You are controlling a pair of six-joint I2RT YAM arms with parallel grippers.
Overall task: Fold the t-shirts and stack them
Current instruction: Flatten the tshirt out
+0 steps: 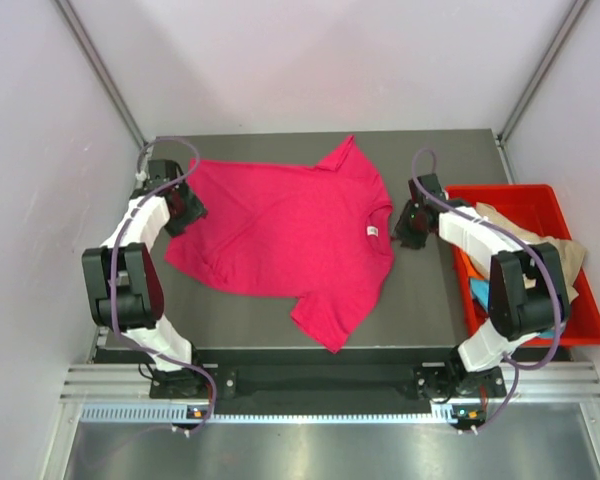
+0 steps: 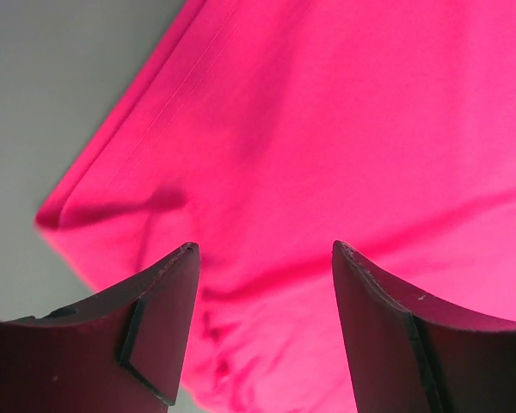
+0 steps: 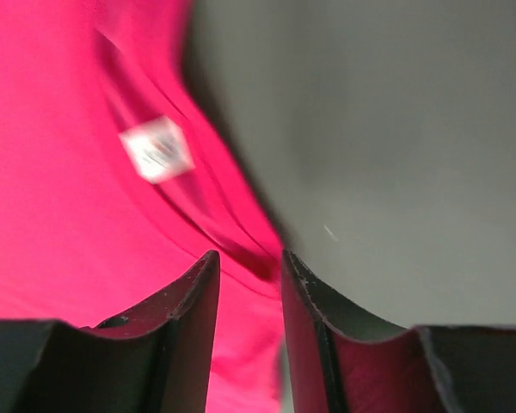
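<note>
The magenta-pink t-shirt (image 1: pixel 290 235) lies spread flat on the dark table, its collar and white label (image 1: pixel 372 231) to the right and its hem to the left. My left gripper (image 1: pixel 186 210) is open, low over the shirt's hem edge. In the left wrist view the pink cloth (image 2: pixel 344 129) fills the space under the left gripper (image 2: pixel 262 249). My right gripper (image 1: pixel 408 230) is at the collar edge. In the right wrist view the right gripper (image 3: pixel 249 258) stands narrowly open, straddling the collar rim (image 3: pixel 241 232) near the label (image 3: pixel 157 148).
A red plastic bin (image 1: pixel 500 190) stands at the table's right edge. It holds a tan-beige shirt (image 1: pixel 540 240) and a bit of turquoise-blue cloth (image 1: pixel 477 292). Bare grey table (image 1: pixel 430 300) shows between the shirt and the bin. White walls enclose the back and sides.
</note>
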